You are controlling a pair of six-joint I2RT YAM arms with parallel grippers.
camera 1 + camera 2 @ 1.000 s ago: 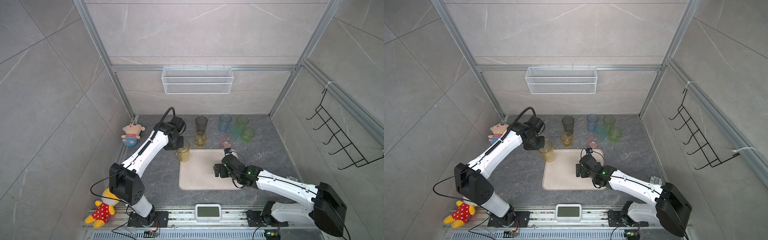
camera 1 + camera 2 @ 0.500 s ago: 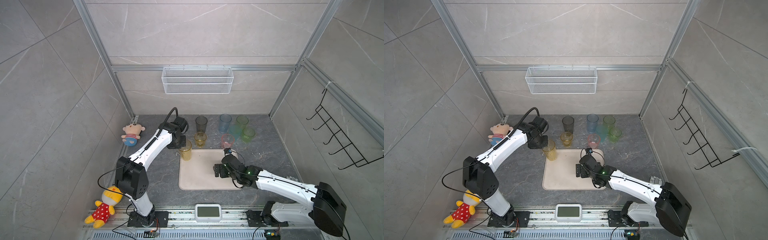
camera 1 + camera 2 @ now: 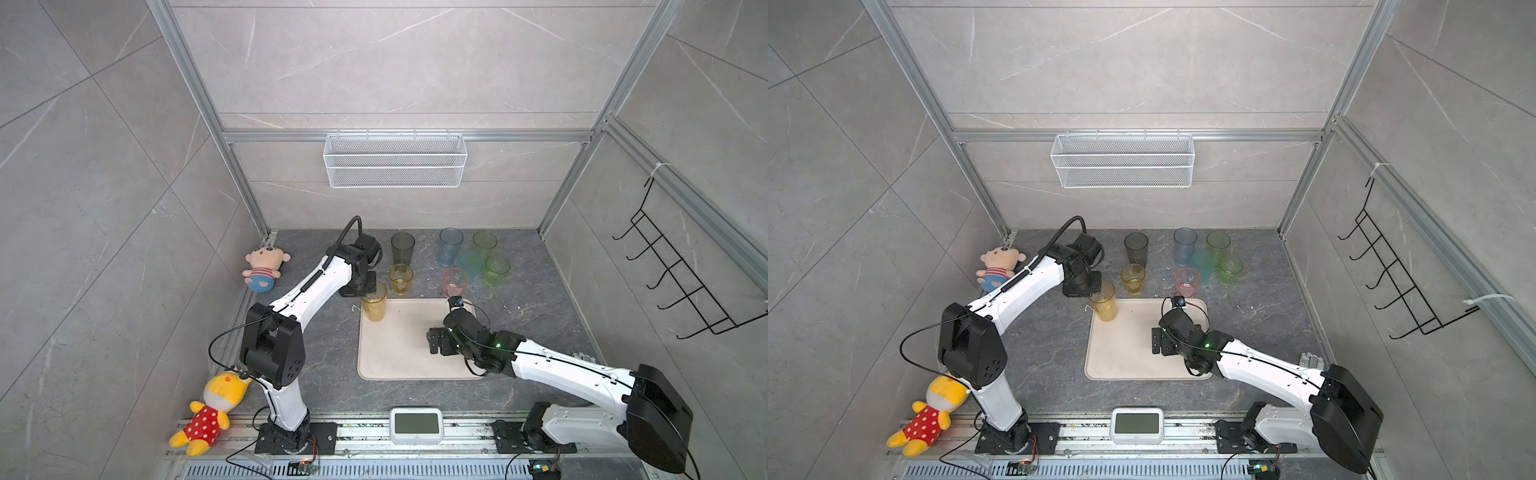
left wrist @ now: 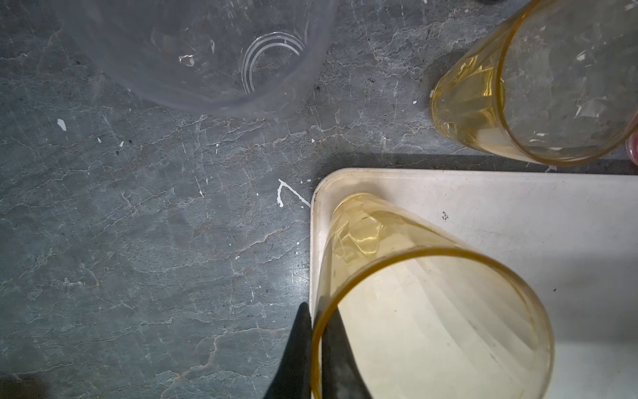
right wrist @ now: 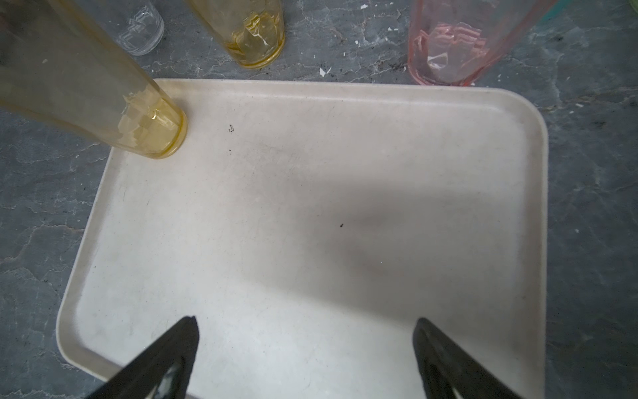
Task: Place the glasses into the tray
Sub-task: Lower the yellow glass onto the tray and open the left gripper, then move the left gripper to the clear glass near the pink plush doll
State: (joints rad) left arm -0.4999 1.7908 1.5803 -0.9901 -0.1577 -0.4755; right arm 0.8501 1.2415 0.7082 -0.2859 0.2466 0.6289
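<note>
Cream tray (image 5: 345,172) lies directly beneath the right gripper (image 5: 305,323), whose jaws stand wide apart and empty. The tall amber tumbler (image 4: 362,235), its base in the tray's corner, hangs below the left gripper (image 4: 317,349), which is pinched tight on its rim. A pink tumbler (image 5: 448,45) stands off the tray, ahead of the right gripper.

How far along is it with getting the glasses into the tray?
Done: nothing released yet. In hand: the left claw pinches the rim of the tall amber translucent tumbler, base in a corner of the cream rectangular plastic tray; the right claw hangs open, empty, above it. Left: eight tumblers off the tray, like the pink tumbler, smoky grey tumbler and clear tumbler.
</note>
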